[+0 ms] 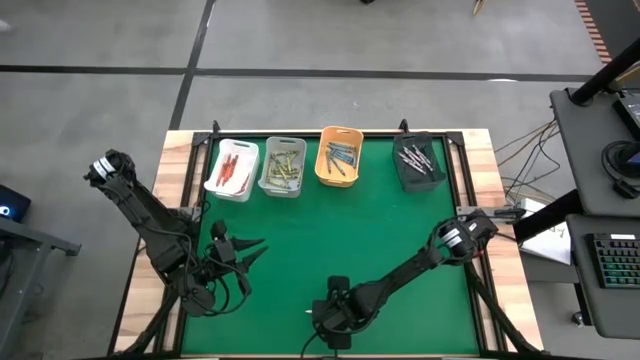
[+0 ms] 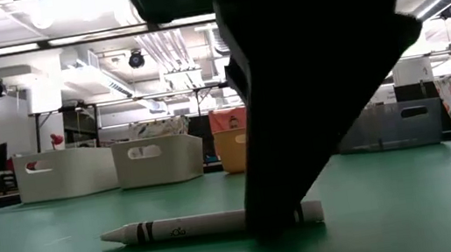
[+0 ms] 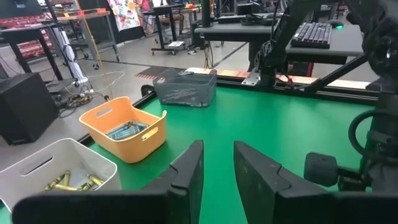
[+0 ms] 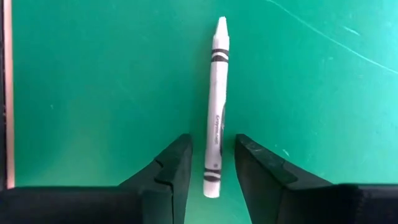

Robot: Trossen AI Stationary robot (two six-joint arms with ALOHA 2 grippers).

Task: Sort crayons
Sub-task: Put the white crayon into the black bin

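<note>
Green mat (image 1: 330, 230) carries four bins (image 1: 284, 166) behind the white crayon (image 4: 216, 106), straddled by the right hand's (image 4: 212, 163) parted fingers.

Even overhead light falls on the green table (image 1: 330, 220), with soft shadows beneath the arms. In the low view, ceiling lamps (image 2: 59, 12) glare white and the right end effector (image 2: 278, 216) looms as a black, backlit silhouette above the sharply focused crayon (image 2: 178, 229).

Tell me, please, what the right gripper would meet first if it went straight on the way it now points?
Most likely the white crayon: the right gripper points straight down at the green mat, its open fingers either side of the crayon's lower end. Whether the fingers would reach the mat first is unclear.
</note>
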